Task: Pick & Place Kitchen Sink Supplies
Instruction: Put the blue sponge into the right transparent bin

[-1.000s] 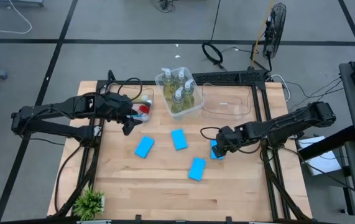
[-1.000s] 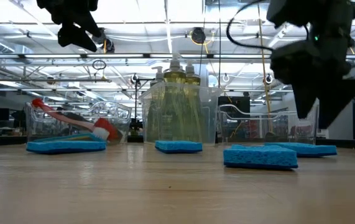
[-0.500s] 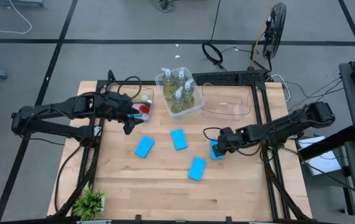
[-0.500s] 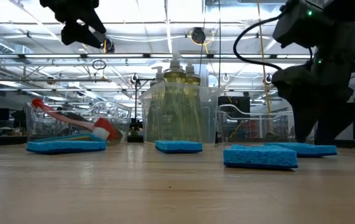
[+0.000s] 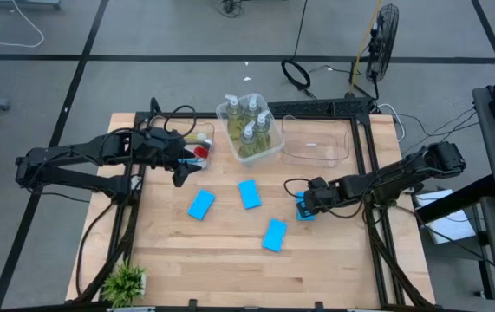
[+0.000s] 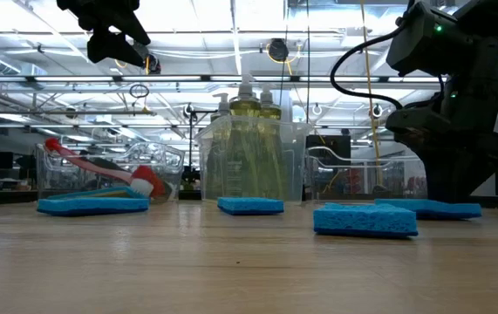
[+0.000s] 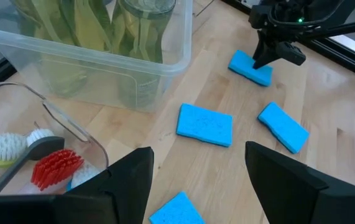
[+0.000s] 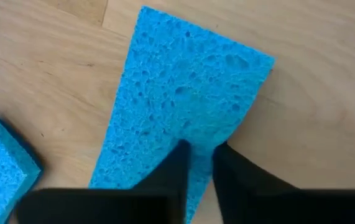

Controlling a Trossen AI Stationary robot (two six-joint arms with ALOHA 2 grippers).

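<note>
One camera looked straight down, another level across the worktop (image 5: 230, 260); wrist cameras peered closely past their jaws; all shared sponges (image 5: 249, 193).

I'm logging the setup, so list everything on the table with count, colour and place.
Sponges: four, bright blue, flat on the table's middle; the rightmost is under the right pincer.
Soap bottles: four, clear with yellowish soap, in the middle bin.
Brushes: red, yellow-green and dark ones visible, in the left bin.
Empty bin: one, clear, back right.
Potted plant: one, green, front left corner.
Left pincer: open, raised beside the brush bin.
Right pincer: closing on the rightmost sponge's edge.
</note>
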